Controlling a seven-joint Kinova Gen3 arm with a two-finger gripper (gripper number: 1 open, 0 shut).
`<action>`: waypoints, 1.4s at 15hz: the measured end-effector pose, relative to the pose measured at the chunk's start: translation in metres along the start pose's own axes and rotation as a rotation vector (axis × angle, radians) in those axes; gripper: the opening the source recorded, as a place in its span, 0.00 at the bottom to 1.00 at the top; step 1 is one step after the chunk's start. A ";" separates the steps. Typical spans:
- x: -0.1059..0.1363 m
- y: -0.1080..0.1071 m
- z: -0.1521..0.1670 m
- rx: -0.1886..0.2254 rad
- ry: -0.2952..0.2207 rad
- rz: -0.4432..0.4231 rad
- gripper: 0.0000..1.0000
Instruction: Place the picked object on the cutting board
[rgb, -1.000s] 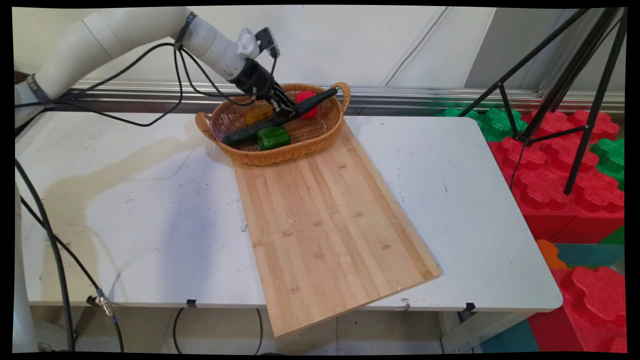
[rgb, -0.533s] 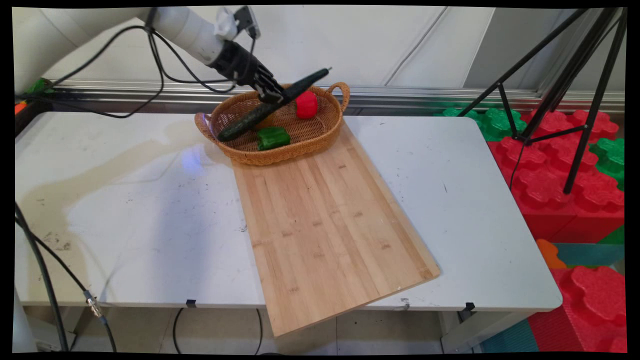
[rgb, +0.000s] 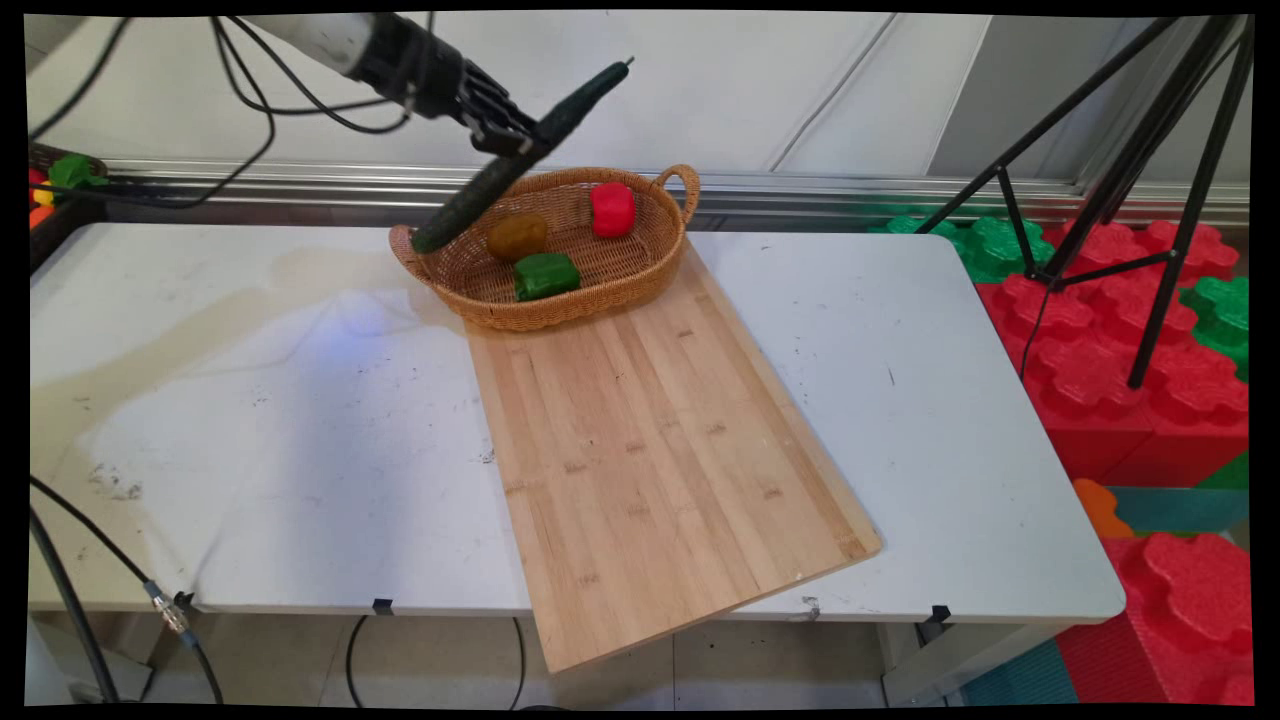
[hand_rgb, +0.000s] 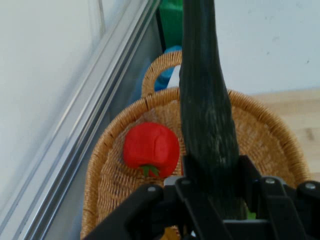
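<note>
My gripper (rgb: 522, 142) is shut on a long dark green cucumber (rgb: 500, 170) and holds it slanted in the air above the wicker basket (rgb: 470, 290). In the hand view the cucumber (hand_rgb: 205, 110) runs up from between my fingers (hand_rgb: 250, 175), over the basket (hand_rgb: 100, 180). Below it in the basket lie a red tomato (rgb: 612, 208), a brown potato (rgb: 517, 236) and a green pepper (rgb: 546, 275). The tomato (hand_rgb: 151, 148) shows left of the cucumber in the hand view.
A long bamboo cutting board (rgb: 650, 440) lies across the white table (rgb: 250, 430), its far end touching the basket. A black tripod (rgb: 1150, 150) and red and green foam blocks (rgb: 1130, 330) stand to the right of the table.
The gripper has lifted the cucumber out of the basket, up and to the left. The potato that it hid now shows.
</note>
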 end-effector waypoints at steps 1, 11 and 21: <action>0.001 0.001 -0.011 0.000 0.012 -0.002 0.00; 0.015 0.027 -0.102 -0.064 0.103 -0.023 0.00; 0.005 0.079 -0.110 -0.147 0.078 -0.048 0.00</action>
